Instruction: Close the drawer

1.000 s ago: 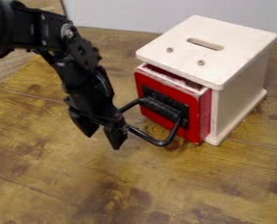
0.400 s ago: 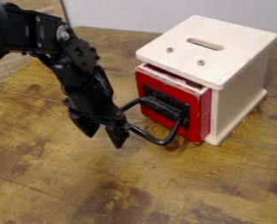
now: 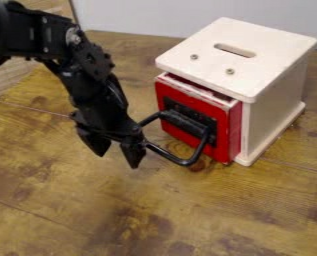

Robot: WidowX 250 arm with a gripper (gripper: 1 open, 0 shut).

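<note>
- While the drawer (image 3: pixel 198 122) sits in the lower front of the cream cabinet (image 3: pixel 249 75), its red box shows only a narrow band proud of the cabinet face, so it looks nearly home, with perhaps a last sliver left to push.
- Out from the drawer's black front panel juts the big black loop handle (image 3: pixel 178 140), reaching away from the cabinet toward the arm and hanging low over the wooden table (image 3: pixel 67 210).
- Down at the far end of that handle, on the side away from the cabinet, is the gripper (image 3: pixel 113 148), pointing at the tabletop with its two dark fingers (image 3: pixel 133 154) parted a little.
- One finger appears to touch the handle's outer bar, but nothing is clasped between them; I judge it's set there to shove, using the loop as a bumper to drive the drawer toward the cabinet.
- Whether that finger truly presses the bar or just sits beside it, I can't tell from this angle.
- Against the frames from a moment ago, barely anything differs: the arm sits a hair further from the cabinet, the drawer's red band looks the same width, and the cabinet hasn't budged.
</note>
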